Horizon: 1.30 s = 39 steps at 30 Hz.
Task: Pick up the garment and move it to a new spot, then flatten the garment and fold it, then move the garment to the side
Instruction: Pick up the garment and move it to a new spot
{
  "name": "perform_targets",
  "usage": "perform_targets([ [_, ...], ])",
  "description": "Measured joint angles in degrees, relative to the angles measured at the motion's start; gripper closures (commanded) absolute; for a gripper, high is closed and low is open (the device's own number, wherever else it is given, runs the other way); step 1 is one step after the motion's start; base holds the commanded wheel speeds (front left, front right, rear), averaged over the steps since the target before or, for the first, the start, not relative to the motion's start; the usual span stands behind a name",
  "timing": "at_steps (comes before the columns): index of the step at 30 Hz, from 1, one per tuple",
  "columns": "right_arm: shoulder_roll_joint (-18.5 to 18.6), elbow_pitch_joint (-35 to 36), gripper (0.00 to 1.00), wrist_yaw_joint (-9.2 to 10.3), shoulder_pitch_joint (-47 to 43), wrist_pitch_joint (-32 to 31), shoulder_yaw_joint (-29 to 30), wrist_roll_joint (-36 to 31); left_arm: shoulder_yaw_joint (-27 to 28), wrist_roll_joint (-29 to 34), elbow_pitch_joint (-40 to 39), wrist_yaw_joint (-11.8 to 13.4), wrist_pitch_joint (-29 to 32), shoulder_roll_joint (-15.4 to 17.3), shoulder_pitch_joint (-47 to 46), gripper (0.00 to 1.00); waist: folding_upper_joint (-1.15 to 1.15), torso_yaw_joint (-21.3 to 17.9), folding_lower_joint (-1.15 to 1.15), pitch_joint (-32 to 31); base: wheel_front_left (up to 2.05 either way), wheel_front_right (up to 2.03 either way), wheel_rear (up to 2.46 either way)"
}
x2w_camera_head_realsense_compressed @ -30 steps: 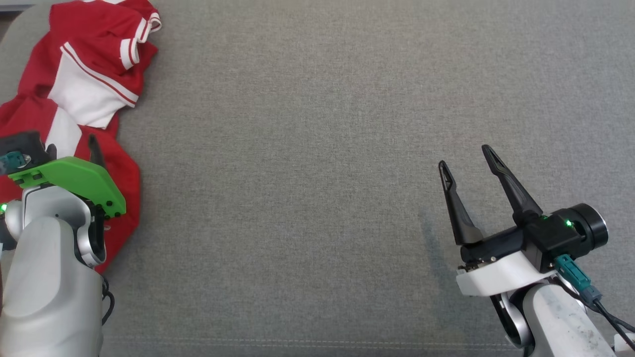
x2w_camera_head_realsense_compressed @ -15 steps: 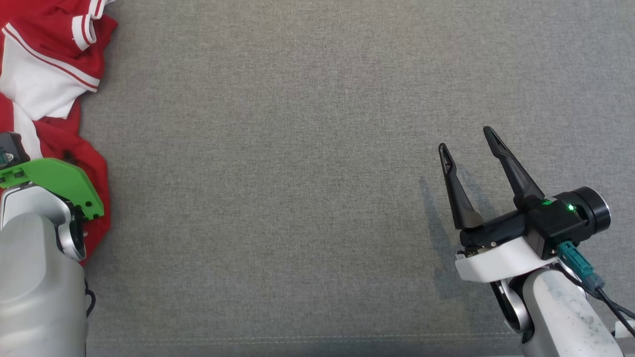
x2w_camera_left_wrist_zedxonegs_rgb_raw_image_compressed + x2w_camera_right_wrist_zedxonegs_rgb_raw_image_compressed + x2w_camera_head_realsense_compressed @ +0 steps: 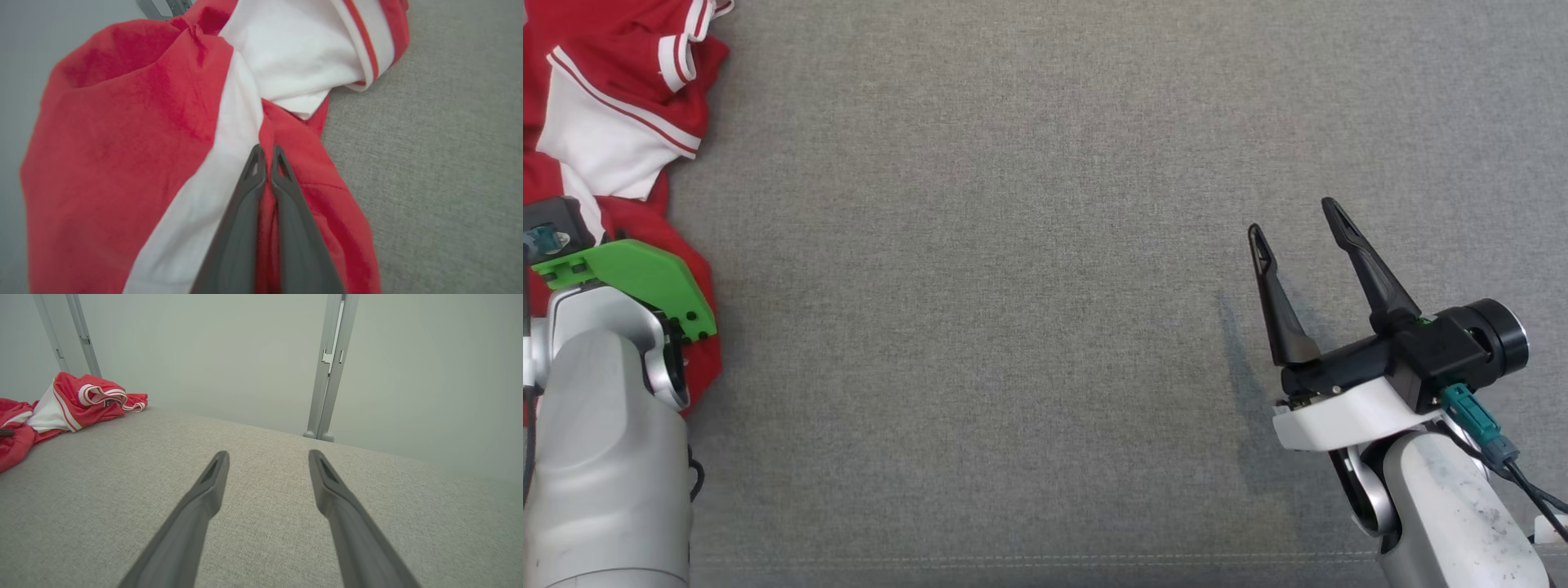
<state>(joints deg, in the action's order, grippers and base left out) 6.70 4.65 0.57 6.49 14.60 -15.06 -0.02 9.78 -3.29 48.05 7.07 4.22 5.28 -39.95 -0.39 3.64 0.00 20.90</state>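
Jersey (image 3: 609, 114) lies bunched at ten o'clock, pinched in the left claw (image 3: 267, 148), well apart from the spread right claw (image 3: 1292, 216) at four o'clock.

The garment (image 3: 605, 98) is a red top with broad white panels and white bands edged in thin red stripes. It lies crumpled in a loose heap at the far left edge of the grey fabric surface (image 3: 1045, 286), unfolded and not flattened, with a banded edge curling up at its far end. A white stripe runs down through the rumpled red cloth. Just beside that stripe, the left gripper (image 3: 266, 153) has its fingers pressed together on a red fold.
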Motion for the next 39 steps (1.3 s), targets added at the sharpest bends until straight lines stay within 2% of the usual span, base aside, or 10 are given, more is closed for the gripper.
perform_targets([
  [6, -0.51, -0.76, 0.0, 0.56, 0.2, -0.01, 1.14, 0.62, -0.83, -1.56, -0.86, -0.12, -4.95, -1.74, 0.0, 1.0, 0.0, 0.34, 0.0, -2.19, 0.0, 0.0, 0.0],
  [16, -1.33, -2.44, 0.0, 1.14, 0.0, 0.0, 1.87, 2.47, -5.66, -3.3, -6.65, -6.48, -13.95, -4.32, 0.0, 1.0, 0.0, 0.88, 0.0, -7.84, 0.0, 0.0, 0.0],
  [21, -1.63, -3.26, 0.0, 1.33, -0.91, 0.0, 1.41, 2.94, -8.78, -3.65, -8.67, -9.62, -15.82, -4.39, 0.02, 1.0, 0.0, 0.53, 0.0, -11.21, 0.0, 0.0, 0.0],
  [23, -1.7, -3.42, 0.0, 1.47, -1.34, 0.0, 1.32, 3.07, -9.55, -3.71, -9.2, -10.12, -15.94, -4.39, 0.05, 1.0, 0.0, 0.35, 0.0, -11.84, 0.0, 0.0, 0.0],
  [24, -1.77, -3.67, 0.0, 1.49, -1.98, 0.0, 1.01, 3.11, -10.5, -4.35, -10.18, -11.15, -15.94, -4.38, 0.05, 1.0, 0.0, -0.21, 0.0, -13.02, 0.0, 0.0, 0.0],
  [26, -1.9, -3.85, 0.0, 1.51, -2.61, 0.0, 0.74, 3.12, -11.66, -5.22, -11.33, -11.6, -15.94, -4.36, 0.07, 1.0, 0.0, -1.1, 0.0, -13.92, 0.0, 0.0, 0.0],
  [31, -2.31, -4.12, 0.0, 1.54, -3.86, 0.0, 0.09, 3.19, -14.63, -9.33, -13.58, -12.11, -15.84, -4.27, 0.07, 1.0, 0.0, -4.15, 0.0, -15.5, 0.0, 0.0, 0.0],
  [39, -2.68, -4.08, 0.0, 1.52, -4.69, 0.0, -0.65, 3.56, -24.17, -14.54, -14.89, -12.13, -13.76, -4.22, 2.41, 1.0, 0.0, -9.88, 0.0, -16.76, 0.0, 0.0, 0.0],
])
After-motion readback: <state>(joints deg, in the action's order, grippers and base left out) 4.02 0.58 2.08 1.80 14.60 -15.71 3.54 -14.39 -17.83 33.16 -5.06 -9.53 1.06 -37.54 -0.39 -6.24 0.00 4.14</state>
